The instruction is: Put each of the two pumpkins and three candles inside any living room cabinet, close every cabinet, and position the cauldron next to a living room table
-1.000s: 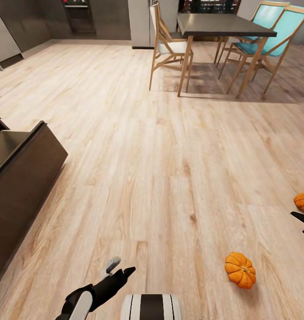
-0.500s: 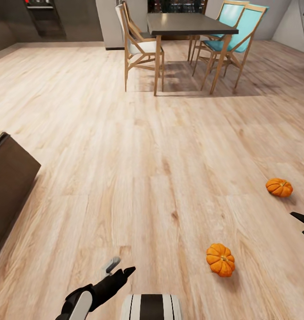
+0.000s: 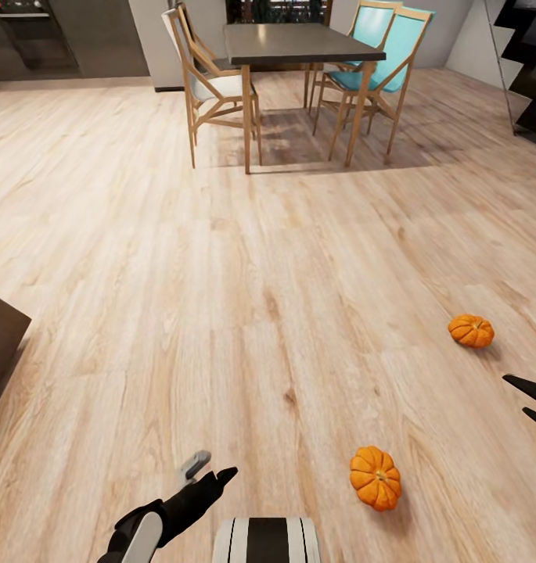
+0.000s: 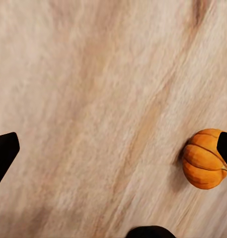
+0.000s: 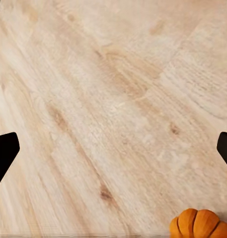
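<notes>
Two pumpkins lie on the wooden floor (image 3: 260, 313), well apart from each other: the near one (image 3: 375, 477) just ahead of the robot's base, on its right side, the far one (image 3: 471, 331) further on, near the right gripper (image 3: 534, 400). Both grippers hang over bare floor with jaws spread wide and nothing between them (the left gripper (image 3: 209, 469) is low at the front). A dark cabinet (image 3: 0, 344) corner shows at the left edge. A table (image 3: 299, 43) with chairs (image 3: 209, 78) stands far ahead.
</notes>
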Controlling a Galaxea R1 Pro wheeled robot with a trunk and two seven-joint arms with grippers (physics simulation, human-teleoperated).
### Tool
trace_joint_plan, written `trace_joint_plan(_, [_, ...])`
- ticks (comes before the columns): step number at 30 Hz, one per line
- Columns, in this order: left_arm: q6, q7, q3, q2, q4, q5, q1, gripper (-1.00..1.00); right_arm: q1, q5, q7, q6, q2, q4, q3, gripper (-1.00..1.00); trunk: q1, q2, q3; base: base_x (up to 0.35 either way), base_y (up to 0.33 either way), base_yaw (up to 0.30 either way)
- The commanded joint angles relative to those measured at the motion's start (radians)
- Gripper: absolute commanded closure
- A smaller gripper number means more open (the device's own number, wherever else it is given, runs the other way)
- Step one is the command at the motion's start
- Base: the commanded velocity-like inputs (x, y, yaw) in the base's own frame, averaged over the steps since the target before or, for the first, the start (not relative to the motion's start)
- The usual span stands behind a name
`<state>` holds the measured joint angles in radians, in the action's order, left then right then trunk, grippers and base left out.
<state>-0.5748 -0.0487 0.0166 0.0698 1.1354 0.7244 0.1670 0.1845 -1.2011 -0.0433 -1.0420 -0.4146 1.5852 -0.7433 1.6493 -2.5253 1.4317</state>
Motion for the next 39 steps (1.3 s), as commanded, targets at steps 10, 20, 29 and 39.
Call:
trace_joint_plan(10, [-0.095,-0.001,-0.014,-0.011,0.206,0.012,-0.044,-1.00,0.024,-0.001,-0.011,-0.005,-0.016,-0.184,0.040,-1.00,0.000,0.000,-0.001,0.009,-0.001,-0.024])
trace_joint_plan(20, [-0.171,-0.006,-0.117,-0.012,0.367,0.061,-0.101,-1.00,0.034,0.035,-0.210,-0.005,-0.115,-0.430,0.332,-1.00,0.004,-0.002,0.029,0.000,0.000,-0.054])
trace_joint_plan(29, [-0.240,-0.004,-0.124,-0.013,0.459,0.061,-0.082,-1.00,0.078,0.153,-0.262,-0.005,-0.119,-0.431,0.440,-1.00,0.008,-0.004,0.064,0.000,0.000,0.000])
trace_joint_plan(39, [-0.362,-0.003,-0.224,-0.045,0.471,0.151,0.015,-1.00,0.120,0.329,-0.481,0.114,-0.137,-0.427,0.499,-1.00,0.012,-0.007,0.103,0.000,0.000,0.000])
